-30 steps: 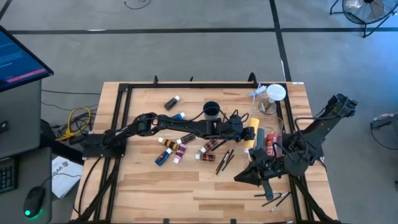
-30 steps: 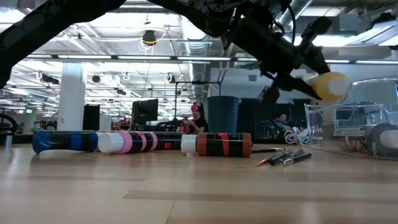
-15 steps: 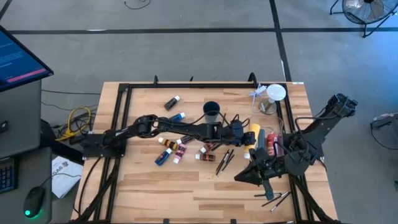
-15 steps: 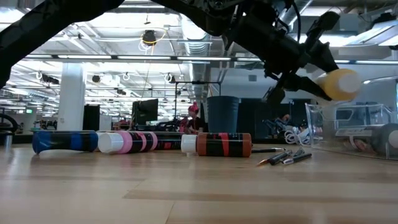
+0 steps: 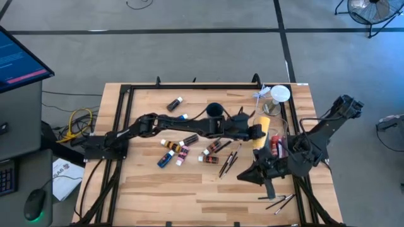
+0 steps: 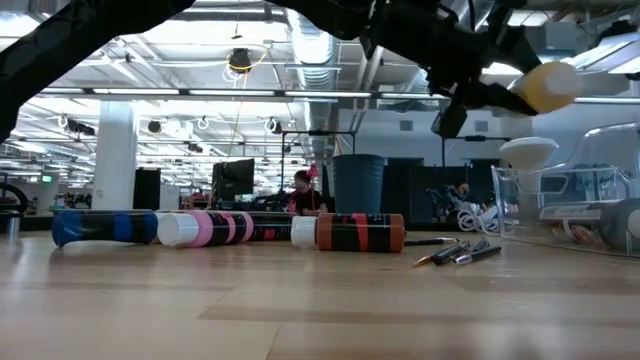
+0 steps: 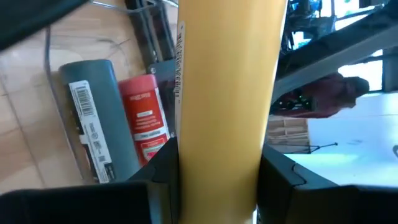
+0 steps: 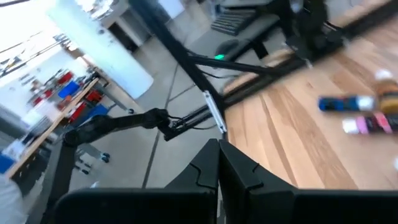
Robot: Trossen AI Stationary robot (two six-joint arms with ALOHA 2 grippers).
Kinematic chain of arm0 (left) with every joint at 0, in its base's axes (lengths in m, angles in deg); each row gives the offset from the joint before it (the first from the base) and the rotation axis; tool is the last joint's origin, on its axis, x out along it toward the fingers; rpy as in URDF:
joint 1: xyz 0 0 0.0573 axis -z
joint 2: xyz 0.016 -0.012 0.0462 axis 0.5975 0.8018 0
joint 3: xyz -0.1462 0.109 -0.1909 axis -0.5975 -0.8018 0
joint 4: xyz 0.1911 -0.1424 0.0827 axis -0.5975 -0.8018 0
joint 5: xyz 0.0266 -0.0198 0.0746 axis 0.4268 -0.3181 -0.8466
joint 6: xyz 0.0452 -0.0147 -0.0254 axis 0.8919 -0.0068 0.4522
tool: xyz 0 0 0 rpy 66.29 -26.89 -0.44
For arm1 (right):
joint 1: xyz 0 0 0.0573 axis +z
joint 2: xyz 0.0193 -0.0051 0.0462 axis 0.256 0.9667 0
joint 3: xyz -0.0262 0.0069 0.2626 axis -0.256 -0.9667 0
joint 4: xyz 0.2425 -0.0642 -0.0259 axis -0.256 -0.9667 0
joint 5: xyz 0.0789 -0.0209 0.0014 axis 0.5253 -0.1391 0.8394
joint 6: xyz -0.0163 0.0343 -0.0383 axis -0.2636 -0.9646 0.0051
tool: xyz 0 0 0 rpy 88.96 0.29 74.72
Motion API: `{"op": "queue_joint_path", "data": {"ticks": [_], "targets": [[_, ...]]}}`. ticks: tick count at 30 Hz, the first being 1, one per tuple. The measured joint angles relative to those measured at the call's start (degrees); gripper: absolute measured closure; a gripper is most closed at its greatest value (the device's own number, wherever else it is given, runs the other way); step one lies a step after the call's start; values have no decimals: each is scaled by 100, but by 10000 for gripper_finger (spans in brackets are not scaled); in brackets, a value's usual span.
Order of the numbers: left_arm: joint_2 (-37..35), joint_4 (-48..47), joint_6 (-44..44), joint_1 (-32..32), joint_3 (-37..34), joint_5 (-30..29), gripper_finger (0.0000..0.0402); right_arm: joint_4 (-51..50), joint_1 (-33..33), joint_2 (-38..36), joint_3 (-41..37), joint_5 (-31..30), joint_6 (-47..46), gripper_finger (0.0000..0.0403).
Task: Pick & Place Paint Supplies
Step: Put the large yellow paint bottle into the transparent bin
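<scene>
My left gripper (image 5: 257, 131) reaches in from the table's left and is shut on the big yellow bottle (image 5: 262, 123), which hangs above the clear bin (image 5: 285, 137) at the right. The left wrist view looks past the bottle (image 7: 227, 87) onto a grey tube (image 7: 93, 118) and a red tube (image 7: 144, 118) lying in the bin. Small paint tubes (image 5: 173, 151) and thin dark brushes (image 5: 227, 161) lie on the wood mid-table. My right gripper (image 5: 266, 180) waits shut near the right front. My left gripper pinches the yellow bottle's body (image 7: 186, 149) between its two fingers (image 7: 163, 171), one on each side. The fingers come nearly level from the table's left and lie across the bottle. The bottle (image 6: 550, 85) is lifted clear, roughly level, above the bin.
A dark cup (image 5: 214, 111) and a small lamp with a round white head (image 5: 278, 96) stand toward the far edge. Three more brushes (image 5: 279, 202) lie by the right front corner. A dark-labelled tube (image 5: 175, 103) lies far left of centre. A black frame (image 5: 123, 94) rims the table.
My left gripper has risen and gone a little toward the table's right and far edges, carrying the yellow bottle higher over the clear bin. Its grip has stayed the same. The tubes and brushes on the table have not moved.
</scene>
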Motion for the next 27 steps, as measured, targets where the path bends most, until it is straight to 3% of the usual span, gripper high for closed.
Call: {"op": "queue_joint_path", "data": {"ticks": [3, 8, 13, 21, 27], "targets": [[-3, -28, -110, 7, 7, 15, 290, -825, -197, -112, 115, -19, -692, 403], [-23, 19, -225, 104, 15, -48, 290, -3326, -444, -125, 750, -254, -1625, 403], [-23, 5, -277, 160, -4, -226, 290, -5199, -675, -49, 1243, -298, -2226, 403], [-23, -99, -122, 155, -4, -269, 290, -7332, -469, -49, 1267, 338, -4159, 403], [-23, -307, -109, 130, -6, -267, 290, -8127, 15, -49, 1265, 703, -5071, 403]]}}
